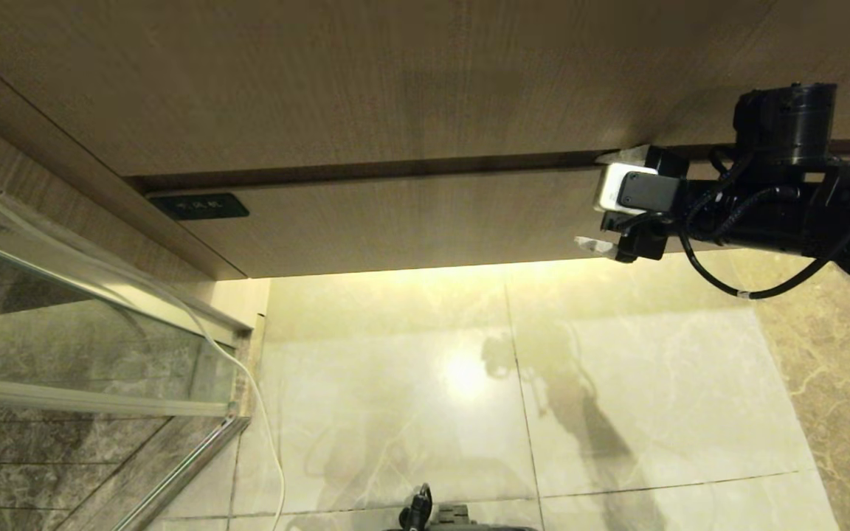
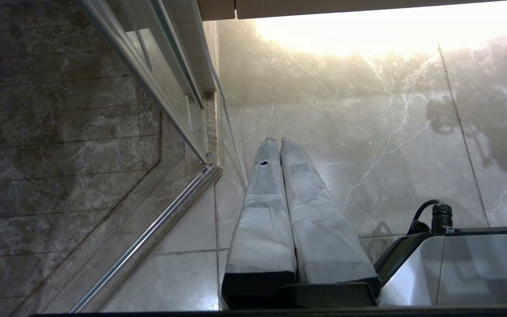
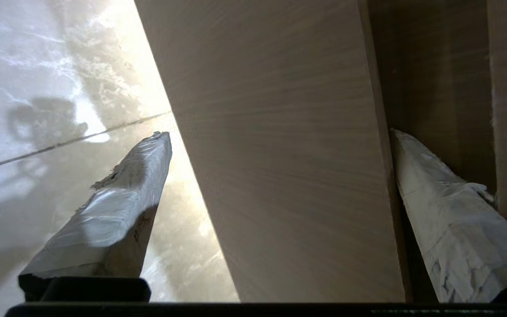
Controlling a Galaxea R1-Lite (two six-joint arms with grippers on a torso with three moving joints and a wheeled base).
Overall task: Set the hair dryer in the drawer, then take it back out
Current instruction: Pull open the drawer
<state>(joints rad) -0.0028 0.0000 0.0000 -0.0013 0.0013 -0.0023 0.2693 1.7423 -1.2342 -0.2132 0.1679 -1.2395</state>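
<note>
The drawer [image 1: 410, 221] shows as a wide tan wood-grain front under the counter panel, with a small dark label plate [image 1: 200, 206] at its left end. My right gripper [image 1: 595, 199] is at the drawer's right end, open, and straddles the front [image 3: 288, 198]. One finger [image 3: 447, 211] sits in the dark gap along the front's top edge. The other finger [image 3: 117, 207] hangs above the bottom edge, apart from the wood. Nothing is held. The hair dryer is out of view. My left gripper [image 2: 278, 140] is shut and empty, parked low and pointing at the floor.
A glass shower door [image 1: 63, 346] with a metal rail [image 1: 174, 472] stands at the left. A thin white cord [image 1: 259, 413] runs down beside it. Glossy marble floor tiles [image 1: 617, 383] lie below the drawer, lit from under the cabinet.
</note>
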